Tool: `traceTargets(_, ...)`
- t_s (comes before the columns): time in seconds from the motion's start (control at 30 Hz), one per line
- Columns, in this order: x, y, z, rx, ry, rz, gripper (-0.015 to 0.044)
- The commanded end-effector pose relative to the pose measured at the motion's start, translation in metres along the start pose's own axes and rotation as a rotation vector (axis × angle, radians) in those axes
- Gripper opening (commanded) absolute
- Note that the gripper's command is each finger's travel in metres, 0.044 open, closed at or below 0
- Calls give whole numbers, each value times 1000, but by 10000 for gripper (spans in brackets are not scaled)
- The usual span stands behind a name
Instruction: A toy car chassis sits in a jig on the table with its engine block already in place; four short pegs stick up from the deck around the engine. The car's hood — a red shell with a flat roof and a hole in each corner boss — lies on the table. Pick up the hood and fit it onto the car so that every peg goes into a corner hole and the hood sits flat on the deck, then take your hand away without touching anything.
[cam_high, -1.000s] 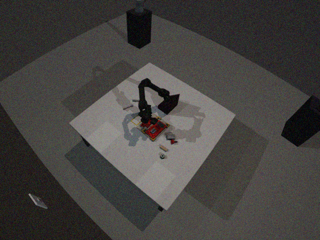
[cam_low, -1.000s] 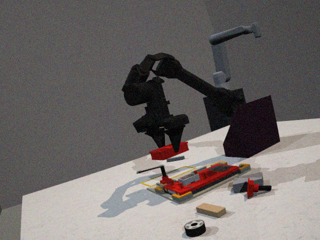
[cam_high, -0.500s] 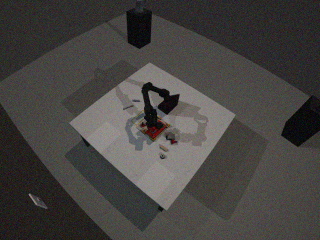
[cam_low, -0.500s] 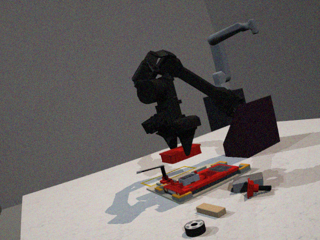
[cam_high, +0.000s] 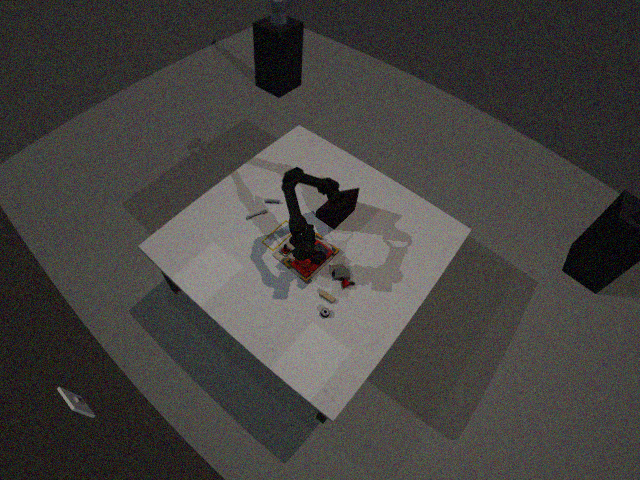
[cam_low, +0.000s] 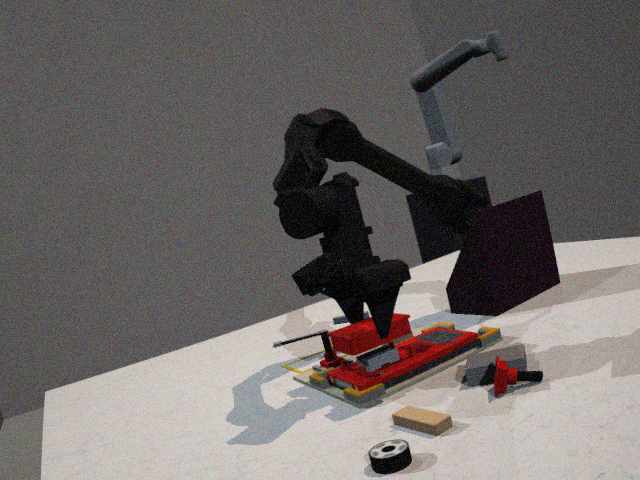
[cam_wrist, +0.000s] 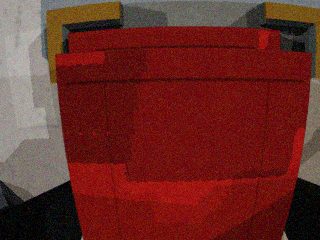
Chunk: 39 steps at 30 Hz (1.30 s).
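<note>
Gripper (cam_low: 373, 321) fingers, dark and tapering, clamp the red hood (cam_low: 369, 332) at frame centre, low over the chassis (cam_low: 413, 356) in its tan, yellow-cornered jig (cam_low: 361, 391); whether hood meets deck cannot be told. Pegs and corner holes are hidden, and the wrist view is nearly filled by the hood's flat, blocky shell. Lower right lie a tan rectangular block (cam_low: 421, 419) and a black ring (cam_low: 390, 455).
</note>
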<state>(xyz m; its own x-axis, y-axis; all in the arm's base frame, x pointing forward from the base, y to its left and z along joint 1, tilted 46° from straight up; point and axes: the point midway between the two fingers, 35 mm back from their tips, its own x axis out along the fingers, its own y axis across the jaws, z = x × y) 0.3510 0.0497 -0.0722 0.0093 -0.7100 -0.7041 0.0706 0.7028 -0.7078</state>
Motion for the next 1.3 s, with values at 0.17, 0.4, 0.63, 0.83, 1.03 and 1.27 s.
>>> traceTargets(0.17,12,1,-2,-10,1,-7,0)
traceTargets(0.4,13,1,-2,-10,1,-7,0)
traceTargets(0.63,16,1,-2,-10,1,-7,0)
traceTargets(0.83,19,1,-2,-10,1,-7,0)
traceTargets(1.03,22,1,-2,-10,1,-7,0)
traceTargets(1.27,25,1,-2,-10,1,-7,0)
